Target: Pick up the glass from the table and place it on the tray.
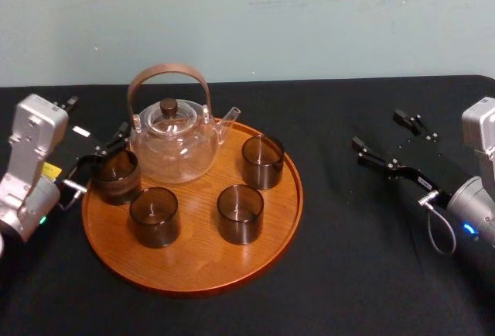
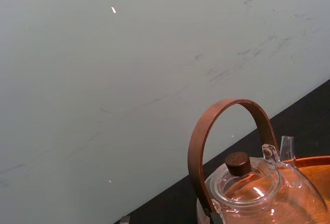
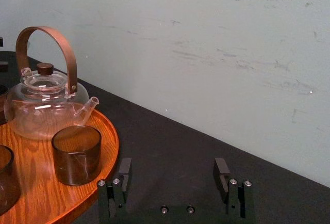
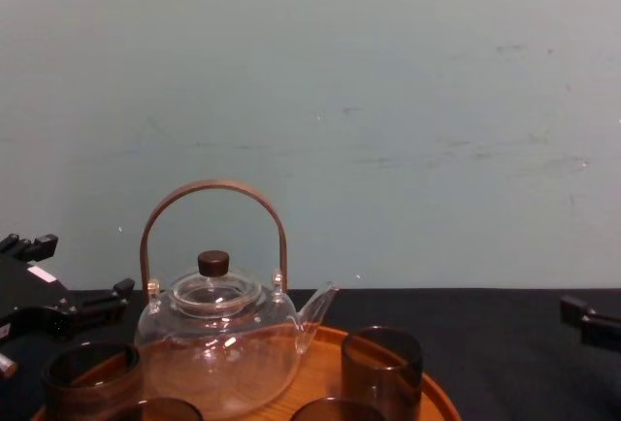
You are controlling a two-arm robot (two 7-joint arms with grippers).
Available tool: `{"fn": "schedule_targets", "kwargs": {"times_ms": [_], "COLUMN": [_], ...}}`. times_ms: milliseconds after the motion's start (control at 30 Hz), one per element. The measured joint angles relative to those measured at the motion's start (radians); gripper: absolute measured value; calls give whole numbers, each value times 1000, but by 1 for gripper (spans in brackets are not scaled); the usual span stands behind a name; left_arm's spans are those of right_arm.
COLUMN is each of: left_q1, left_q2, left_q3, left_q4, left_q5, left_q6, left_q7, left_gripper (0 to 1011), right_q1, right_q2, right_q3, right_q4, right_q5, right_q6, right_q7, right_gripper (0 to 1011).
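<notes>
A matte black table (image 1: 363, 258) stretches across the scene, backed by a pale, scuffed wall (image 1: 309, 18). Left of centre on it lies the round wooden tray (image 1: 193, 262), which carries a clear teapot (image 1: 174, 150) with a bent wooden handle and four dark tumblers.

The glass (image 1: 116, 177) stands upright on the tray just inside its left rim, close beside the teapot. A second glass (image 1: 155, 216) and a third glass (image 1: 240, 214) stand toward the front, and a fourth glass (image 1: 263, 162) stands by the spout.

The left gripper (image 1: 97, 117) hovers at the tray's back-left edge with its jaws spread. Its nearer finger is just behind the glass, and whether the two touch cannot be told. The right gripper (image 1: 384, 135) sits over bare table well to the right of the tray, its jaws also wide apart.

In the chest view the frame cuts off the tray's near half and the bases of the glasses. In the left wrist view the teapot's lower body is cropped away. In the head view both arms run out of frame at the sides.
</notes>
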Motion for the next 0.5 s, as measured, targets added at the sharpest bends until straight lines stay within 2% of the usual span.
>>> {"fn": "schedule_targets", "kwargs": {"times_ms": [500], "left_q1": [0], "left_q2": [0], "left_q3": [0], "left_q4": [0], "left_q5": [0], "left_q6": [0], "left_q7": [0], "left_gripper": [1001], "right_q1": [1], "right_q2": [2], "right_q3": [0], "right_q4": [-4], "right_q5": [5], "right_q6": [1], "right_q7": [5], "right_gripper": [1002]}}
